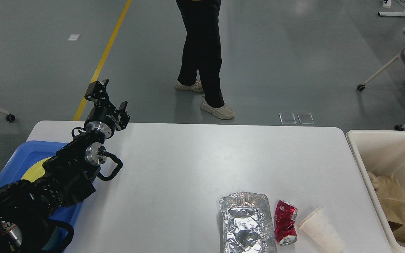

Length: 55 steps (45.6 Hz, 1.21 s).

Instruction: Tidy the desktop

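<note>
- The white tabletop fills the middle of the view.
- Near its front edge lie a crumpled foil tray, a crushed red can just right of it, then a white paper cup on its side.
- The left tool hovers over the far-left corner, fingers apart, holding nothing.
- A blue tray sits at left, a cream bin at right.

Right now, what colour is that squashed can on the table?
Red with silver ends; the crushed can shows best in the head view.
</note>
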Available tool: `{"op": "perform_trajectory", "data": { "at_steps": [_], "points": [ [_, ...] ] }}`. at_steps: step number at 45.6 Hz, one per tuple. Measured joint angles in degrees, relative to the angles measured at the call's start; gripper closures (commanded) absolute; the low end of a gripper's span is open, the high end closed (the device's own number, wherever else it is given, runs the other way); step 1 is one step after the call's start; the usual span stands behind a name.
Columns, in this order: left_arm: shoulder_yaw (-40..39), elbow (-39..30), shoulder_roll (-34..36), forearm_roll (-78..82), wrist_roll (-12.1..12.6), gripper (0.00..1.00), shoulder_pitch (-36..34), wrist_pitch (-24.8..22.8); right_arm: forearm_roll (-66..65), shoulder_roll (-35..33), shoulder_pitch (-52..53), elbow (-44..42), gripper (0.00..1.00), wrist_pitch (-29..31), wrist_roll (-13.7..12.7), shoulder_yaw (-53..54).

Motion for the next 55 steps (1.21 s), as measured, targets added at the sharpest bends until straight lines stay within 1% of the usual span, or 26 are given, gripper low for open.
{"op": "perform_trajectory", "data": {
  "at_steps": [10,14,19,28,36,42,47,50,55],
  "points": [
    [0.0,0.0,0.0,0.0,0.0,0.04,0.0,0.0,0.1,-0.6,1.3,3.1,0.0,1.4,0.1,-0.1],
    [0.0,0.0,0.0,0.0,0.0,0.04,0.0,0.0,0.1,-2.4,3.4,5.5,0.0,3.6,0.3,-0.6],
    [0.0,0.0,0.0,0.0,0.0,0.04,0.0,0.0,-0.1,-6.3,7.3,7.9,0.0,9.3,0.4,-1.1],
    [0.0,0.0,0.0,0.0,0.0,0.04,0.0,-0.1,-0.4,-12.8,16.4,8.9,0.0,21.3,0.4,-1.2],
    [0.0,0.0,0.0,0.0,0.0,0.04,0.0,-0.1,-0.4,-16.2,24.9,9.3,0.0,28.9,0.4,-1.2],
    [0.0,0.0,0.0,0.0,0.0,0.04,0.0,-0.1,-0.9,-16.6,32.1,9.5,0.0,36.6,0.3,-1.7],
    [0.0,0.0,0.0,0.0,0.0,0.04,0.0,-0.1,-2.4,-15.3,37.8,9.6,0.0,43.0,-0.1,-1.8],
    [0.0,0.0,0.0,0.0,0.0,0.04,0.0,-0.1,-4.1,-13.6,40.7,10.1,0.0,45.4,-0.2,-1.9],
    [0.0,0.0,0.0,0.0,0.0,0.04,0.0,0.0,-6.4,-10.2,44.5,11.5,0.0,47.0,-0.3,-2.0]
  ]
}}
